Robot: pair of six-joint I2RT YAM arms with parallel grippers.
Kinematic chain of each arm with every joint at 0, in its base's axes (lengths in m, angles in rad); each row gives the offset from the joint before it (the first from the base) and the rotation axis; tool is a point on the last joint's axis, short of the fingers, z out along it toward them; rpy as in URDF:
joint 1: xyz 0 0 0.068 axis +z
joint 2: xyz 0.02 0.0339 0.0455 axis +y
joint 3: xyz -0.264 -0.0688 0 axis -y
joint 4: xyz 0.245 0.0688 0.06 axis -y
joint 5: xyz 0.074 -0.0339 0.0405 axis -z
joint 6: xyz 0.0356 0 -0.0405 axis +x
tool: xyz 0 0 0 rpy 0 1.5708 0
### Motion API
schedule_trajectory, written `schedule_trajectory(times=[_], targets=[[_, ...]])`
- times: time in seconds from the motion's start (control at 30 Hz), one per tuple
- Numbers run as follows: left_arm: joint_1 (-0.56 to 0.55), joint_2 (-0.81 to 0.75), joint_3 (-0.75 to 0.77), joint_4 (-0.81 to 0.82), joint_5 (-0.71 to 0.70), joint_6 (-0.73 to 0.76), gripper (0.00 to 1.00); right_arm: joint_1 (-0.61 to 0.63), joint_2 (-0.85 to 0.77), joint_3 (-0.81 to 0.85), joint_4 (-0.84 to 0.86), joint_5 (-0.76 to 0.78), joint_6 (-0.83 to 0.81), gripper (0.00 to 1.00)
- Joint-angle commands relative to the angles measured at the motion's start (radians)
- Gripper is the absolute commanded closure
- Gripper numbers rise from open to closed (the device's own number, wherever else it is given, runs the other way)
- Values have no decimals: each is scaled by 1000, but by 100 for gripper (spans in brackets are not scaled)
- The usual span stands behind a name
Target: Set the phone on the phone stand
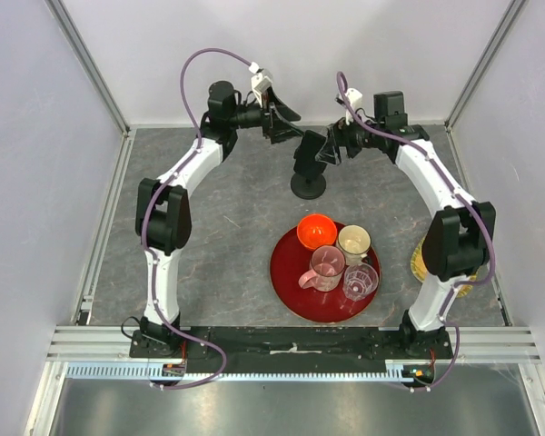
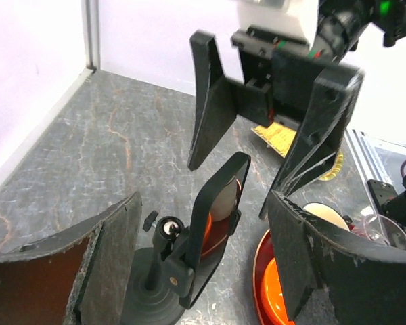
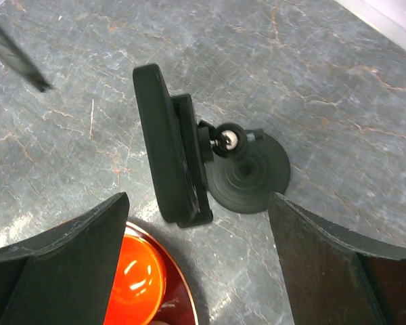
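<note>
Facing each other across the phone [image 1: 309, 148], left pincer [image 1: 286, 125] and right pincer [image 1: 331, 147] gape.

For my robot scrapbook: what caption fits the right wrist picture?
Thin glossy black phone resting in the black disc-based stand on the grey table, framed by the open right claw.

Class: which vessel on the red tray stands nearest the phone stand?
The orange bowl at the tray's far edge; cream cup, pink mug and clear cup lie farther from the phone stand.
</note>
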State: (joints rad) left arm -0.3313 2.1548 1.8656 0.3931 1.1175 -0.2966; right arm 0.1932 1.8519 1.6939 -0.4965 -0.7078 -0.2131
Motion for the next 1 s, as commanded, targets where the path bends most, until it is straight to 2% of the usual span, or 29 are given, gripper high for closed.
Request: schedule_trajectory(times=[0.0,0.1,0.2,0.3,0.33,0.43,0.57,0.63,0.77,0.9,0.97], targets=[[-35,91,110,-80,100,-33,19,-43,-131,-48,96,-4,52,9],[-49,115,153,-117,102,-9,20,-57,-180,-92,137,-4,69,10],[-60,128,168,-117,104,-7,25,-61,-206,-115,162,-19,73,10],[-64,135,175,-117,104,-9,33,-61,-207,-115,165,-19,80,10],[-66,139,178,-117,107,-10,42,-61,-207,-115,164,-18,81,10],[-68,140,175,-117,117,-10,56,-63,-204,-115,167,-16,83,10],[-66,145,170,-80,142,-41,64,-63,-198,-117,171,-18,87,10],[-66,146,167,-63,153,-56,78,-63,-198,-117,170,-21,83,11],[-66,137,147,-40,166,-64,83,-64,-192,-129,168,-73,55,11],[-63,117,106,29,199,-98,97,-63,-168,-140,171,-145,3,12],[-60,116,92,70,237,-128,98,-63,-139,-134,176,-154,-3,13]])
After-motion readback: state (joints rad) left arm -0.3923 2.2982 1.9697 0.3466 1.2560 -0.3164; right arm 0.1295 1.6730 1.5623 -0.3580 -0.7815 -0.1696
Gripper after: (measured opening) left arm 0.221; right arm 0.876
